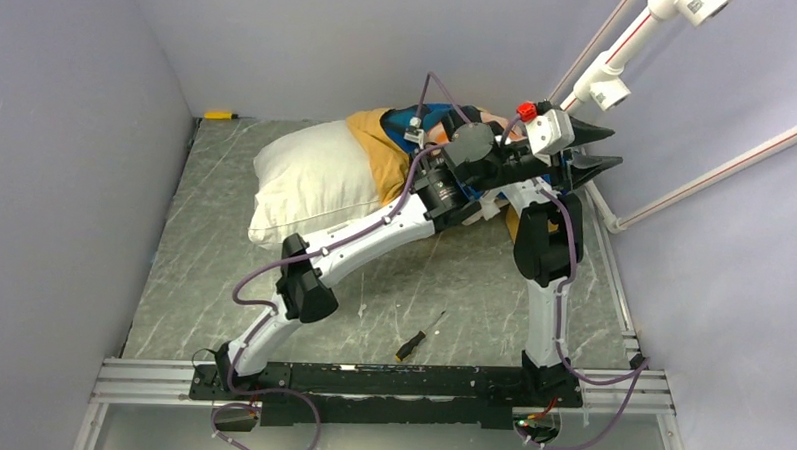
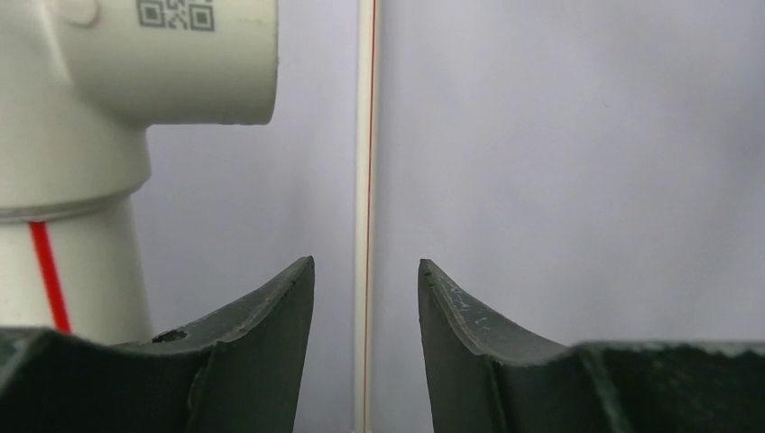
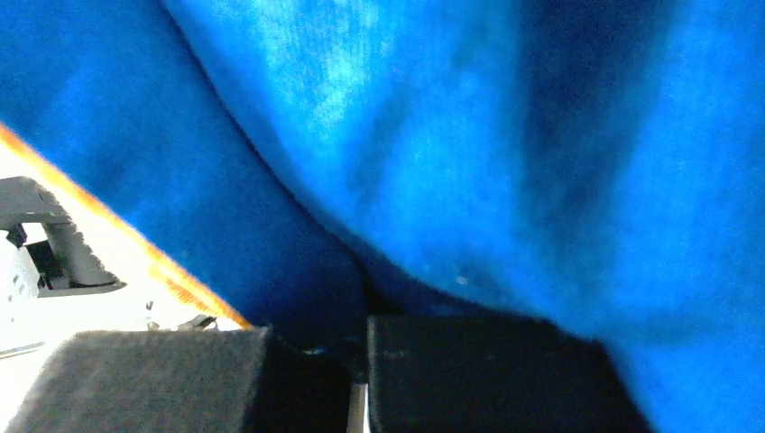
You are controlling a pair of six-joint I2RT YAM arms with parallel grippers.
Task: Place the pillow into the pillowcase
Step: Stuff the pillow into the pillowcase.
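Currently: pillow (image 1: 311, 177) part-way in pillowcase (image 1: 382, 156), one pincer on the cloth, the other free.

Top view: pillow lies at the far side of the table (image 1: 222, 279). Its right end is covered by the case's orange side, with the blue side bunched beyond. Its left end is bare, so likely more sleeving to do. The left gripper (image 1: 591, 149) sits past the case toward the wall, fingers apart, nothing between, probably held clear for a fresh grip. Right arm (image 1: 546, 250) reaches in under the left arm, tip hidden. Left wrist view: jaws moderately apart and empty, facing the wall and a white pipe (image 2: 99, 135). Right wrist view: right gripper (image 3: 358, 383) is closed tight with blue cloth pinched at its tips, apparently anchoring the case so the pillow can go in.
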